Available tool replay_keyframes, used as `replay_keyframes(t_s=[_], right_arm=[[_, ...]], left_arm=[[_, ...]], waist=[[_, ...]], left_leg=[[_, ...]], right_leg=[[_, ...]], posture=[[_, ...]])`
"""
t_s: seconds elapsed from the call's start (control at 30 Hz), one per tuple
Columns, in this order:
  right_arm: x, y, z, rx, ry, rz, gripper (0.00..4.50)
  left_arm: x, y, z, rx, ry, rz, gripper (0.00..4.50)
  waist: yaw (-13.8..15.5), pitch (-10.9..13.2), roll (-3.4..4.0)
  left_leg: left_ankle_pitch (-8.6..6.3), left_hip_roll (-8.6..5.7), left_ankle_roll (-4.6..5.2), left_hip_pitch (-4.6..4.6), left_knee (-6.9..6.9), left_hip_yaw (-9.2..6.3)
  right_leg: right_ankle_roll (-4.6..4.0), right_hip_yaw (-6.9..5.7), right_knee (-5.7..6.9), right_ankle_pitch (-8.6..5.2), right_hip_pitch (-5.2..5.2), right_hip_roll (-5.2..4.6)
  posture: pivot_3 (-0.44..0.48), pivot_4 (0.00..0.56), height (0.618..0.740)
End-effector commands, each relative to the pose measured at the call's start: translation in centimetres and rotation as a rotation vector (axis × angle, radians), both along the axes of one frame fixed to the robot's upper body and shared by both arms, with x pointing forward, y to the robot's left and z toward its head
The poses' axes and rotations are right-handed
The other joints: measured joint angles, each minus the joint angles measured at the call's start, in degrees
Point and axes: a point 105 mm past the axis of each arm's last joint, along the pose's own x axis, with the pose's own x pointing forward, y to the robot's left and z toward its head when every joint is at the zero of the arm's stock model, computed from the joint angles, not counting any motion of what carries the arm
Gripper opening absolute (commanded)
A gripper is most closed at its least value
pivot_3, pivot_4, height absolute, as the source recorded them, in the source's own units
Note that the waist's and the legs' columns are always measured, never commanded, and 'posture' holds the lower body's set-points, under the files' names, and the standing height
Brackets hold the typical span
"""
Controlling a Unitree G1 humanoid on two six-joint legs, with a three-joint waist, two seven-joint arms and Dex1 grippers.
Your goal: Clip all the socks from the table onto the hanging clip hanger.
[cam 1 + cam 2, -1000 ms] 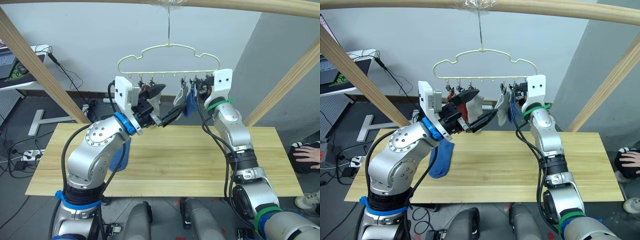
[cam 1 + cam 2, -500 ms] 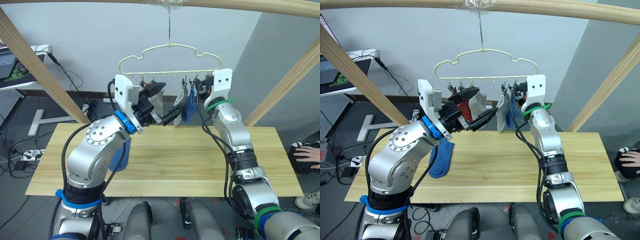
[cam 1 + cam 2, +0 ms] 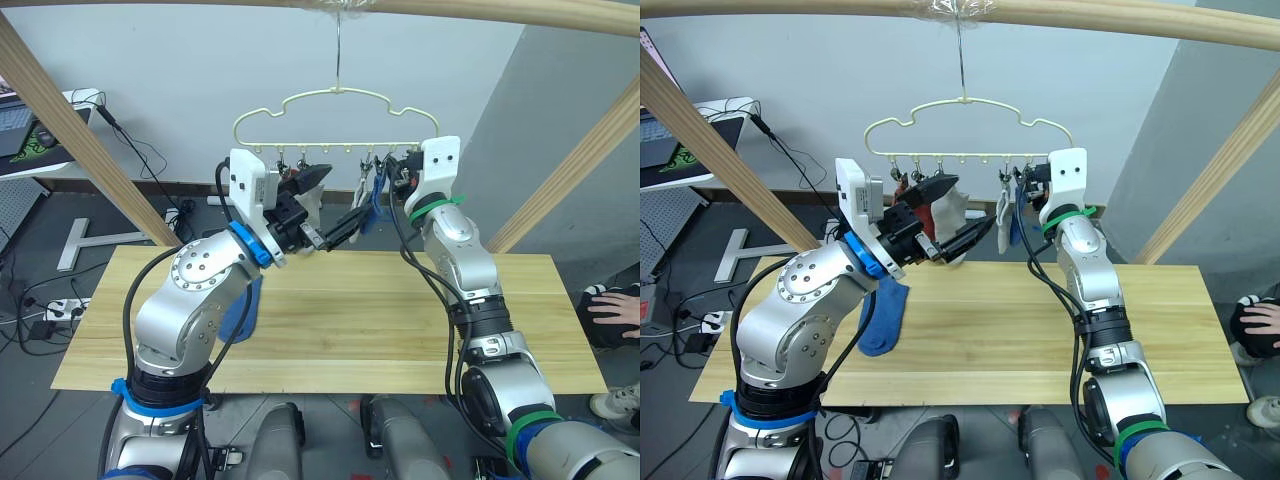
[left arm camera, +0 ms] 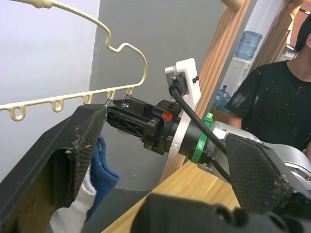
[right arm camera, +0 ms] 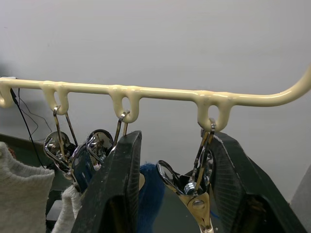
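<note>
Pale grey wall (image 3: 180, 60) behind, darker grey panel (image 3: 560, 90) at right. Round wooden poles (image 3: 70, 130) frame the scene. Grey floor (image 3: 40, 260) holds cables, a power strip (image 3: 62, 308) and a desk (image 3: 40, 150); a water dispenser (image 4: 245, 60) stands beyond.

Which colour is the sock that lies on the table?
Blue. The sock lies on the table, seen best in the right eye view.

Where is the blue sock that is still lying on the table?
In the right eye view, the blue sock lies on the table's left part, beside the left arm.
</note>
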Motion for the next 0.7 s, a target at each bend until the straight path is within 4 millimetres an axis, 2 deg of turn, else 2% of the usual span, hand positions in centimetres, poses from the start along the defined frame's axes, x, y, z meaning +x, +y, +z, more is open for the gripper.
replay_keyframes(t_s=[0.03,0.1,0.17,0.27,0.6,0.67,0.7], right_arm=[[-0.2,0.3,1.8,0.006,-0.062,0.012,1.83],[-0.2,0.3,1.7,0.002,-0.062,0.01,1.43],[-0.1,0.2,1.7,0.0,-0.06,0.008,0.74],[-0.1,0.0,1.6,-0.005,-0.056,0.004,0.01],[-0.3,-1.9,1.9,-0.003,-0.04,-0.001,0.01],[-0.3,-2.3,1.7,0.007,-0.008,0.009,0.01],[-0.4,-2.1,1.5,0.005,0.028,0.045,0.01]], left_arm=[[-0.8,-0.5,1.2,-0.019,-0.05,-0.029,4.5],[-0.8,-0.5,1.2,-0.02,-0.05,-0.03,4.5],[-0.8,-0.5,1.1,-0.02,-0.049,-0.03,4.5],[-0.8,-0.6,1.1,-0.022,-0.047,-0.03,4.5],[-0.8,-0.8,-0.6,-0.003,0.026,-0.05,4.5],[-0.2,-0.1,-2.3,0.03,0.067,0.0,4.5],[0.4,1.0,-3.9,0.038,0.122,0.056,4.5]], waist=[[0.0,0.0,0.0],[0.01,0.0,0.0],[0.01,0.0,0.0],[0.01,0.0,0.0],[0.06,0.0,0.0],[0.04,0.0,0.0],[0.02,0.0,0.0]], left_leg=[[0.0,0.0,0.0,0.0,0.0,0.0],[0.0,0.0,0.0,0.0,0.0,0.0],[0.0,0.0,0.0,0.0,0.0,0.0],[0.0,0.0,0.0,0.0,0.0,0.0],[0.0,0.0,0.0,0.0,0.0,0.01],[0.0,0.01,0.0,0.0,0.0,0.01],[0.0,0.01,0.0,0.01,0.0,0.01]], right_leg=[[0.0,0.0,0.0,0.0,0.0,0.0],[0.0,0.0,0.0,0.0,0.0,0.0],[0.0,0.01,0.0,0.0,0.0,0.0],[0.0,0.0,0.0,0.0,0.0,0.0],[0.0,0.01,0.0,0.0,0.0,-0.01],[0.0,0.02,-0.01,0.0,0.0,0.0],[0.0,0.02,0.0,0.0,0.0,0.0]], posture=[[0.036,0.271,0.74],[0.036,0.271,0.74],[0.036,0.271,0.74],[0.033,0.272,0.74],[0.011,0.277,0.74],[-0.009,0.274,0.74],[-0.009,0.274,0.74]])
